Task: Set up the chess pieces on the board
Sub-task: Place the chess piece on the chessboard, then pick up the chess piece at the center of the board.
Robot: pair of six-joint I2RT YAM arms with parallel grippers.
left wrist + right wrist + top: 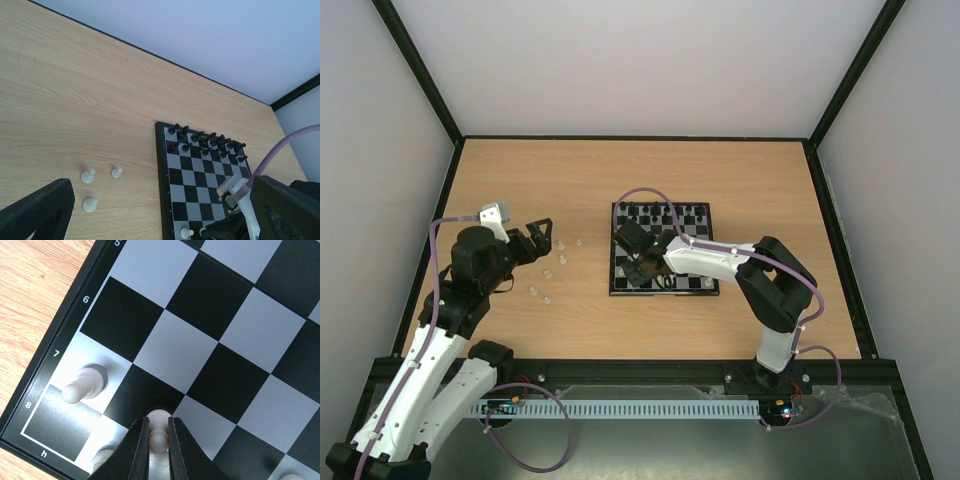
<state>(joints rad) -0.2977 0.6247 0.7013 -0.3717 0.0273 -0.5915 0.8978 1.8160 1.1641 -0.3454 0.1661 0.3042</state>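
The board [695, 285] lies mid-table with black chessmen [665, 213] along its far rows. My right gripper [640, 264] is over the board's near-left corner. In the right wrist view it [159, 440] is shut on the head of a white pawn [159, 416] whose base is at a black square in row 7. Another white pawn [85, 382] stands on the neighbouring pale square. Several white pieces [548, 272] lie loose on the table left of the board. My left gripper [542, 236] hangs open and empty above them. Three of these pawns [89, 175] show in the left wrist view.
The board [161, 190] shows in the left wrist view with black chessmen [205, 142] at its far side and one white pawn [186, 233] at the near corner. More white pieces [102, 458] stand in row 8. Black frame rails [430, 230] edge the table.
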